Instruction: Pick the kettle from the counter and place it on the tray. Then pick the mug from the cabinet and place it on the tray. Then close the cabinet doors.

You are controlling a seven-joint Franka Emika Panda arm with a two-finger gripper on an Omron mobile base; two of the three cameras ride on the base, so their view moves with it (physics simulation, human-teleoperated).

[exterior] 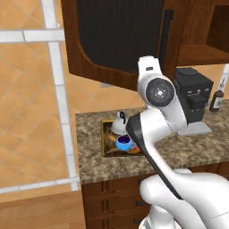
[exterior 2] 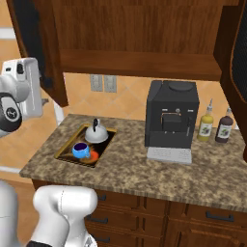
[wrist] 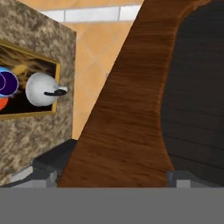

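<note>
the tool [wrist: 111, 177] stands wide open, gripping nothing, its two tips either side of the lower edge of the open left cabinet door [wrist: 131, 100], perhaps just touching it. well below on the table [exterior 2: 144, 169], the kettle [exterior 2: 96, 132] and mug [exterior 2: 80, 150] sit on the tray [exterior 2: 65, 149].

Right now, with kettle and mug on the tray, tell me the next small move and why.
Probably push the left cabinet door toward shut. The kettle and mug already sit on the tray, and both doors stand open. In the hand view the open gripper straddles that door's wooden edge up close, so a short sideways press should start it swinging.
</note>
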